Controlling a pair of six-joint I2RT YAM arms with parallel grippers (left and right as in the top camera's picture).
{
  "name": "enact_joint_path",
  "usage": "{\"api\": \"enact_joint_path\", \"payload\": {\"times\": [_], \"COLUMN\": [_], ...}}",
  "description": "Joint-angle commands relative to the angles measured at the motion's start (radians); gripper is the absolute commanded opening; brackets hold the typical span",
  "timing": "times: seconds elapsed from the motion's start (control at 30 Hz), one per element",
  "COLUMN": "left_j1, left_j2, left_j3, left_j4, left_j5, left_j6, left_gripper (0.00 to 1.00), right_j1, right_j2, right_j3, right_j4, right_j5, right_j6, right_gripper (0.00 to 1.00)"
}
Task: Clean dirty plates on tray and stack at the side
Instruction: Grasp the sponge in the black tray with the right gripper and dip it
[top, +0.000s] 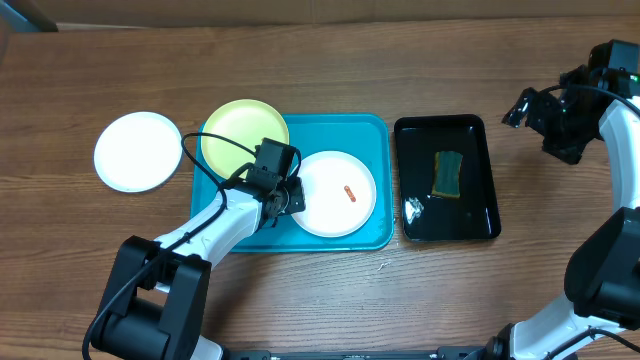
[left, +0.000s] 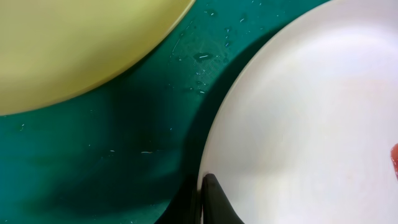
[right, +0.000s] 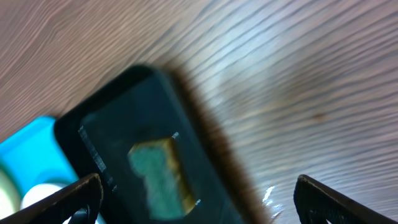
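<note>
On wood-grain table (top: 330, 60), turquoise tray (top: 378, 135) beside black tray (top: 472, 140), left jaws pressed together, right jaws spread.

I see open table (top: 420, 50) along the far edge and at the near right. On the tray (top: 372, 135), the yellow-green plate (top: 240, 135) and the smeared white plate (top: 335, 205) leave only a narrow strip between them. The far-right corner of the tray floor is bare. The left arm (top: 225, 222) blocks the tray's near-left corner. The black tray (top: 415, 160) stands just beside the right rim.
</note>
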Motion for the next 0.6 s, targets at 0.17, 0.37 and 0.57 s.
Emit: {"api": "enact_joint_path", "payload": {"times": [0.17,0.37,0.57], "left_j1": [0.027,0.027,0.027], "left_j2": [0.006,0.006,0.006], "left_j3": [-0.004,-0.004,-0.004], "left_j4": [-0.016,-0.031,-0.037], "left_j5": [-0.014,-0.014,-0.010], "left_j6": [-0.042,-0.042,-0.068], "left_gripper": [0.04,0.04,0.04], "right_j1": [0.190,0.345,0.434], "right_j2": [-0.027,-0.027,-0.025], "right_j3": [0.022,-0.017,-0.146], "right_j4": [-0.098,-0.153,-0.042], "right_j5": [0.147,0.351,0.378], "right_j6": [-0.040,0.072,0.110], "right_gripper": [0.93,0.82,0.79]}}
